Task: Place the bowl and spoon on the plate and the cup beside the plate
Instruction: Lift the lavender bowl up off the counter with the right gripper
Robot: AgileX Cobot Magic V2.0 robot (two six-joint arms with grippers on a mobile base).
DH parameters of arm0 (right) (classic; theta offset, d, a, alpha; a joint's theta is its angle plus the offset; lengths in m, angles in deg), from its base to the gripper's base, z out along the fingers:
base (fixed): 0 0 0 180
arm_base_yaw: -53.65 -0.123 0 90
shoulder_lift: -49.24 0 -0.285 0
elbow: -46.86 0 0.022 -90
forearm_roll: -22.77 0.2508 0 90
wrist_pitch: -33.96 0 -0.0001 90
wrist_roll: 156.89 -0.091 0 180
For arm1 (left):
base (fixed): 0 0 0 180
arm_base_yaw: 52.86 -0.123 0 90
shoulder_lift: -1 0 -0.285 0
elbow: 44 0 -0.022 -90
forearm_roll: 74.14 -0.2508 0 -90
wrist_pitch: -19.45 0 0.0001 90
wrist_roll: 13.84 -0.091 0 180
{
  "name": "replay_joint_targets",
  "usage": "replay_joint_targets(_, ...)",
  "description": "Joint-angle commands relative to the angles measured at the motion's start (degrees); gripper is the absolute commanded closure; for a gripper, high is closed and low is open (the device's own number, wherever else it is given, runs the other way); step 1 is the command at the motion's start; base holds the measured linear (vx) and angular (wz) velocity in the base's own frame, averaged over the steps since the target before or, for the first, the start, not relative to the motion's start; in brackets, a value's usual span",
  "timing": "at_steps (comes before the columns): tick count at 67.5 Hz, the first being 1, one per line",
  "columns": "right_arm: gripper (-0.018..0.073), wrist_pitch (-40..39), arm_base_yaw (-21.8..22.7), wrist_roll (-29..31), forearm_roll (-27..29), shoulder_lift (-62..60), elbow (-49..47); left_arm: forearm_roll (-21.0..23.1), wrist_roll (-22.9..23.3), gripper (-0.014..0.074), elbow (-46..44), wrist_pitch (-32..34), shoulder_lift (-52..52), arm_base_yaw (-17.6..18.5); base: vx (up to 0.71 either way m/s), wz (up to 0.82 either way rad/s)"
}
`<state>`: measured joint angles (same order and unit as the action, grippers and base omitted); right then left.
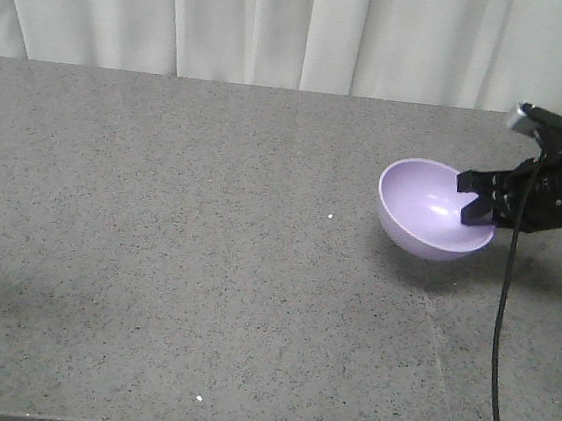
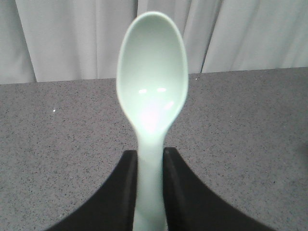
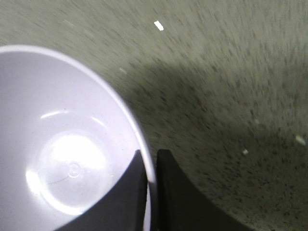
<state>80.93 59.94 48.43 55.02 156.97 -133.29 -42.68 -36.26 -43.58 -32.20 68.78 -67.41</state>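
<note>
Grey speckled stone is all you get across the left and middle of the table (image 1: 155, 258) in the front view, with pale curtain (image 1: 281, 19) along 12 o'clock. No plate and no cup show up in any of the three views, so you can't judge the drop spot from here.

Your left arm isn't in the front view at all. Its wrist cam shows the left end effector (image 2: 150, 159) pinching the mint spoon (image 2: 151, 86) high on the handle, head pointing to 12 o'clock, hollow side facing the lens. Grabbing it up there makes sense to me: the head stays free to lay down later.

Over at 3 o'clock on the table is the lavender bowl (image 1: 423, 200). The right end effector (image 3: 150, 158) is pressed onto its rim at the bowl's own 3 o'clock side, one finger inside and one outside. Fair enough, since that thin wall is about the only grabbable bit on a smooth round bowl. That's also why it hangs tilted, mouth tipped toward 1 o'clock. The shadow (image 1: 425, 271) under it suggests it's off the table, but I wouldn't swear to it.
</note>
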Motion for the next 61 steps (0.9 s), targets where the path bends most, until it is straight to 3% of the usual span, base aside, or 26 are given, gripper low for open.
replay_joint_targets(1,0.0565,-0.6,0.3,2.8,5.3,-8.4,-1.8,2.3,0.0,0.0603,-1.3,4.1,-0.9,0.1,0.0,0.0)
replay_joint_targets(27,0.0565,5.3,0.3,4.8,10.0,-30.2,-1.8,2.2,0.0,0.0604,-1.3,4.1,-0.9,0.1,0.0,0.0)
replay_joint_targets(61,0.0565,10.2,0.3,4.7,12.4,-39.1,-1.8,2.2,0.0,0.0604,-1.3,4.1,-0.9,0.1,0.0,0.0)
